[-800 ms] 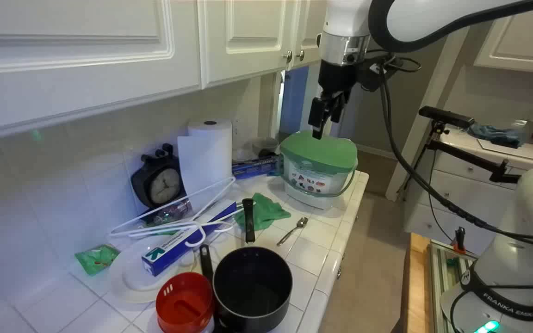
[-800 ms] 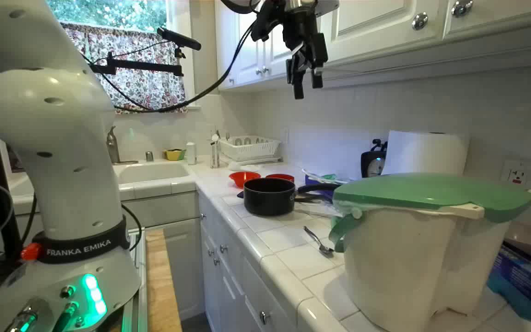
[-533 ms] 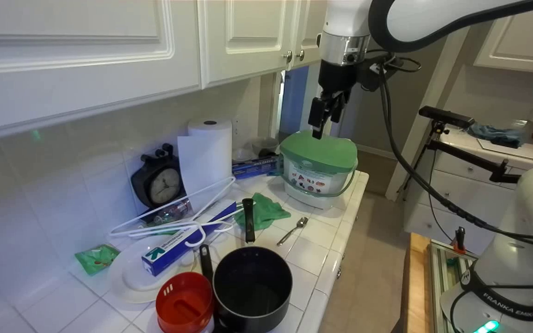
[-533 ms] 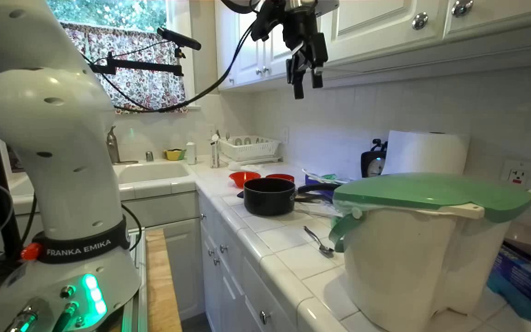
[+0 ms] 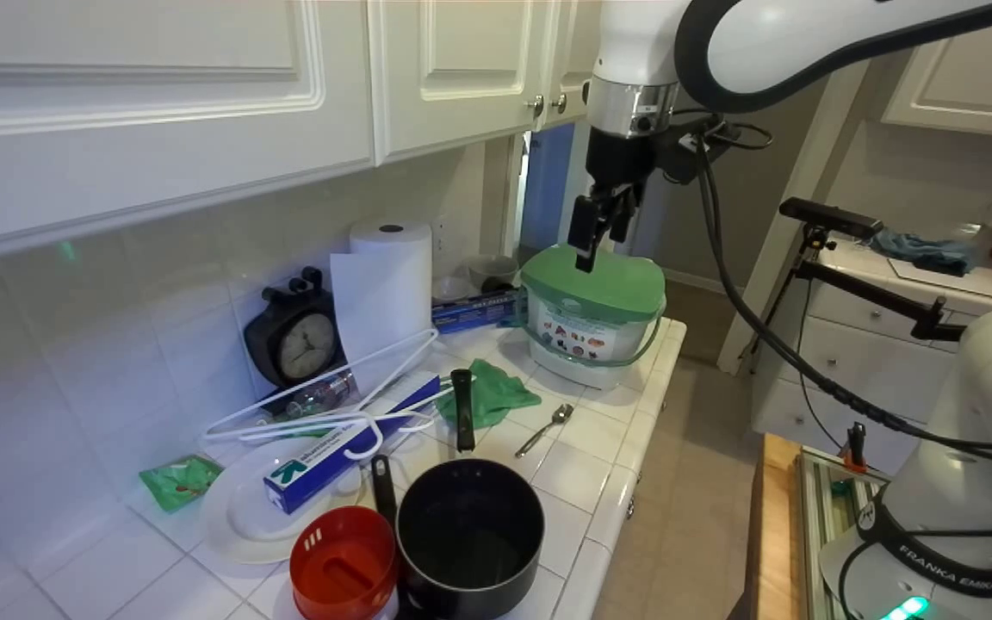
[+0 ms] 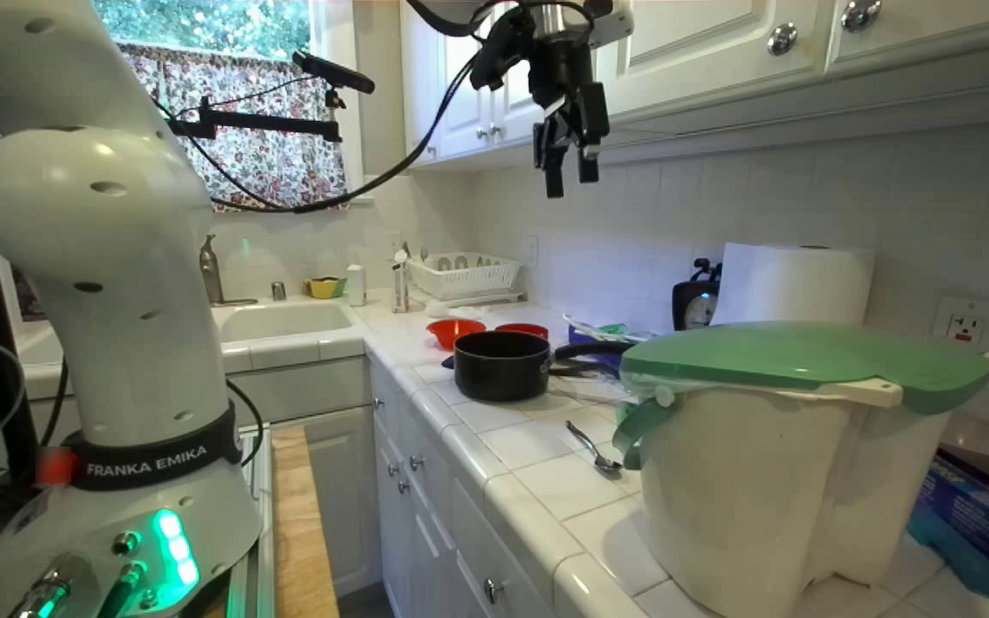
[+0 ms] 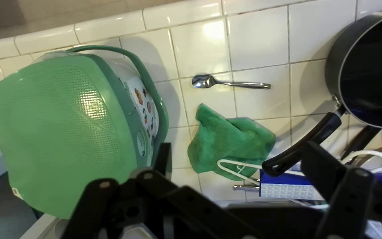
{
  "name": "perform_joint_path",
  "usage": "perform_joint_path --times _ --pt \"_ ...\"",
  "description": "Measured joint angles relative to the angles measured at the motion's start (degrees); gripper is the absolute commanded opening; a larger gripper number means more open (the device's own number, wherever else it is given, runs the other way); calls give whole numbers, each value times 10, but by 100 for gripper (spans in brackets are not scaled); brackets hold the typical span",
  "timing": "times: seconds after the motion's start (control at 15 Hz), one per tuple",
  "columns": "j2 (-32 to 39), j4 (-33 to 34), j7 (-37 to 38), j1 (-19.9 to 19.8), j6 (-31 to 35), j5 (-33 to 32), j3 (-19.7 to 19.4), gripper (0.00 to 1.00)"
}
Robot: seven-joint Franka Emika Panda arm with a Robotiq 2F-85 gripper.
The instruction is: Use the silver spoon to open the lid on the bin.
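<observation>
One tiled tabletop [image 7: 260, 39] carries a whitish bin [image 6: 743, 498], topped by its green lid [image 7: 61, 132], and a black saucepan [image 5: 470, 525]. Above, the jaws hang free, spread apart. Near a green cloth [image 7: 227, 142], the silver spoon [image 7: 230, 83] lies between bin and saucepan.

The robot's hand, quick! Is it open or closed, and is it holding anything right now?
Hand: open, holding nothing.

The black band [image 6: 147, 462] on the white robot arm [image 6: 136, 330] reads "FRANKA EMIKA". The blue-and-white cardboard box [image 5: 324, 465] bears "K" and "aluminum".
</observation>
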Motion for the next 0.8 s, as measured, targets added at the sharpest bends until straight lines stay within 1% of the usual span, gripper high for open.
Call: perform_joint_path --times 0.13,0.27,0.47,0.67,0.8 --pt "16 -12 8 2 12 0 0 100" --pt "29 -25 33 3 26 -5 3 100" --pt "40 -51 97 3 47 -6 7 100" --pt "40 -89 168 4 90 -3 11 100" --pt "40 -95 171 4 94 -4 11 100"
